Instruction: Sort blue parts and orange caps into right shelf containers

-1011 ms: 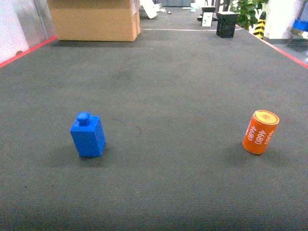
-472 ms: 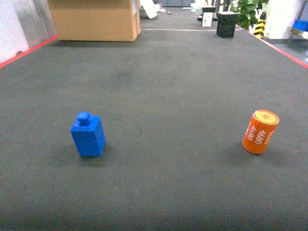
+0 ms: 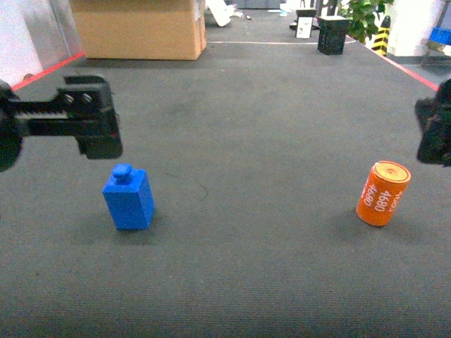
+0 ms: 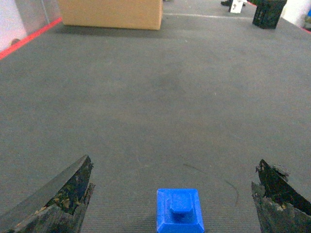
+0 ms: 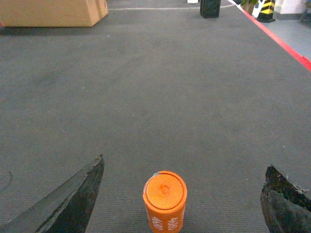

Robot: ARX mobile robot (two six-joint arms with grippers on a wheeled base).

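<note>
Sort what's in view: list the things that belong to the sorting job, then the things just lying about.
Job:
blue part
orange battery cell
left gripper, open
right gripper, open

Lying about:
cardboard box
black crate
potted plant

Blue part [image 3: 128, 198] upright, knob up, left; orange battery cell [image 3: 382, 193] upright, tilted, right, well apart.
</note>
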